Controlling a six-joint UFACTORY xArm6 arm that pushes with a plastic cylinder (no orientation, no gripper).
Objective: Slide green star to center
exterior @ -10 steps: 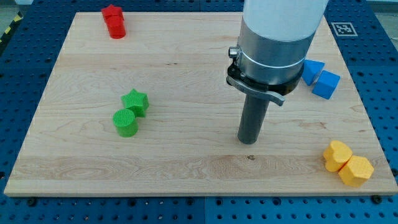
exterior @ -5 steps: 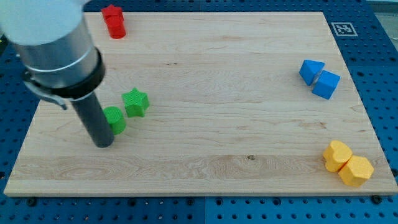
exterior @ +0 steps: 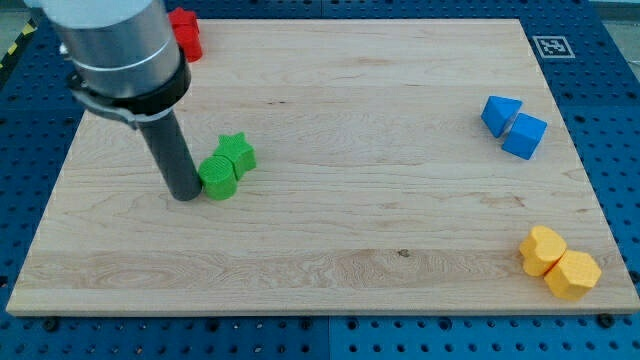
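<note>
My tip (exterior: 186, 195) stood on the table (exterior: 330, 250), touching the green cylinder (exterior: 217, 178) from its 9 o'clock side. The green star (exterior: 237, 153) sat against that cylinder at its 1 o'clock, left of the table's middle. Two red blocks (exterior: 186, 32) lay at 11 o'clock, partly hidden by the arm. Two blue blocks (exterior: 514, 126) sat at 2 o'clock, two yellow blocks (exterior: 559, 263) at 4 o'clock. There were no fingers, only the rod.
</note>
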